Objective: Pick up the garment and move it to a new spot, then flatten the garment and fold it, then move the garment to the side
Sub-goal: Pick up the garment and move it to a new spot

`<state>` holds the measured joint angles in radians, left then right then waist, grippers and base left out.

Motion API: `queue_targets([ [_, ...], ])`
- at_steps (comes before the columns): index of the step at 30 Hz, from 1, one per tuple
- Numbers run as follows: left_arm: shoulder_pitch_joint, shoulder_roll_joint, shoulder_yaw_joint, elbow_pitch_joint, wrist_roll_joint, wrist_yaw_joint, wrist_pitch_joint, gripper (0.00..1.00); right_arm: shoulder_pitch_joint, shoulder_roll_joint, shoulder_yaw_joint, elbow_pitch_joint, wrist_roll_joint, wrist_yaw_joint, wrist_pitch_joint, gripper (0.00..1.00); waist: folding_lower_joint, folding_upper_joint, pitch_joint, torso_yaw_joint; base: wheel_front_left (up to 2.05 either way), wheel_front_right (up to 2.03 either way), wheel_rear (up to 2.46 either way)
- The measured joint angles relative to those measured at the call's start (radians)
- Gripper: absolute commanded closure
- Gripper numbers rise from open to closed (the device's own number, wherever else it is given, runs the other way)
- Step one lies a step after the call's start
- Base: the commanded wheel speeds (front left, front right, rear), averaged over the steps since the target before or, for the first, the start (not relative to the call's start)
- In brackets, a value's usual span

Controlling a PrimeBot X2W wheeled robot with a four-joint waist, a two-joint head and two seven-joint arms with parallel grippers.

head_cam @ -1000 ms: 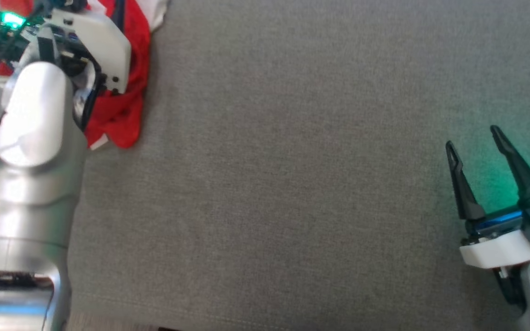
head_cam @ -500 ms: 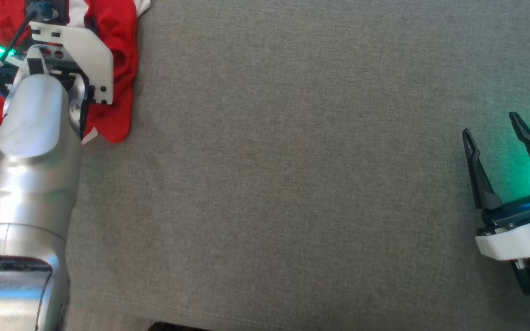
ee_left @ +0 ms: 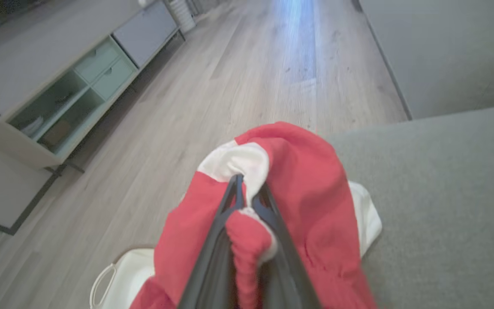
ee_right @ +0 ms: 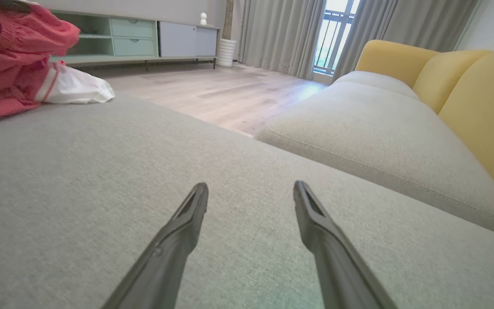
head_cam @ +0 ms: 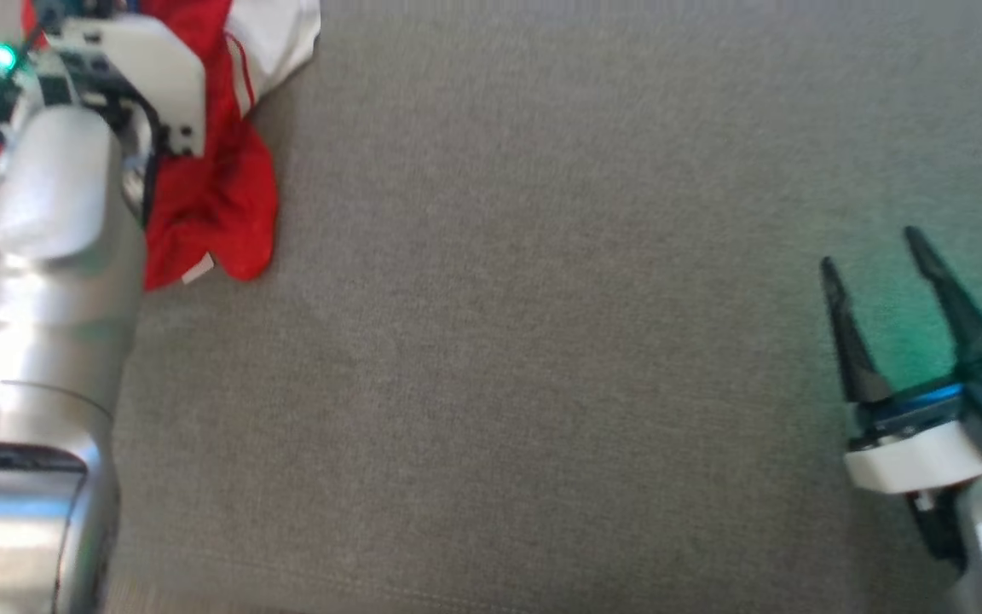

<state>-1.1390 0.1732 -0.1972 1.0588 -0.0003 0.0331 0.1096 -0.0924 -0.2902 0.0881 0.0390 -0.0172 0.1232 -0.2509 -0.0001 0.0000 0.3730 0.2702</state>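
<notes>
Crumpled soft red-and-white garment (ee_left: 311, 180), gathered red hem, bunched at far-left edge of grey woven cushion (head_cam: 542, 341), left gripper (ee_left: 250, 186) pinched narrow on a fold of it, right gripper (head_cam: 870, 249) spread wide, holding nothing, tapered dark fingers over cushion

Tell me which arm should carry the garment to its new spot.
Left. The left hand is shut on a fold of the red and white garment; the right hand is open over bare cushion, well apart from it.
</notes>
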Motion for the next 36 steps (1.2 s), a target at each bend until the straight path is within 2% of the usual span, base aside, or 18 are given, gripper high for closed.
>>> queue_targets([
  [8, -0.051, 0.037, -0.058, -0.027, 0.036, -0.044, -0.023, 1.00, 0.008, 0.082, 0.029, 0.036, 0.008, 0.000, 0.000, 0.00, -0.0001, 0.0000, -0.127, -0.046, 0.00, 0.00, 0.00],
  [16, -0.089, 0.054, -0.110, -0.101, 0.054, -0.105, -0.021, 1.00, 0.075, 0.162, 0.031, 0.060, 0.008, 0.000, 0.000, 0.00, -0.0002, 0.0001, -0.261, -0.158, 0.00, 0.00, 0.00],
  [23, -0.088, 0.004, -0.165, -0.214, 0.023, -0.148, -0.004, 1.00, 0.110, 0.189, 0.024, 0.060, 0.008, 0.000, 0.000, 0.00, -0.0002, 0.0000, -0.336, -0.290, 0.00, 0.00, 0.00],
  [29, -0.050, -0.040, -0.238, -0.312, -0.015, -0.158, 0.022, 1.00, 0.110, 0.193, 0.034, 0.051, -0.007, 0.000, 0.000, 0.00, 0.0000, 0.0001, -0.362, -0.411, 0.00, 0.00, 0.00],
  [36, 0.104, -0.091, -0.403, -0.385, -0.066, -0.166, 0.045, 1.00, 0.103, 0.211, 0.036, 0.038, -0.007, 0.000, 0.000, 0.00, 0.0000, 0.0001, -0.343, -0.548, 0.00, 0.00, 0.00],
])
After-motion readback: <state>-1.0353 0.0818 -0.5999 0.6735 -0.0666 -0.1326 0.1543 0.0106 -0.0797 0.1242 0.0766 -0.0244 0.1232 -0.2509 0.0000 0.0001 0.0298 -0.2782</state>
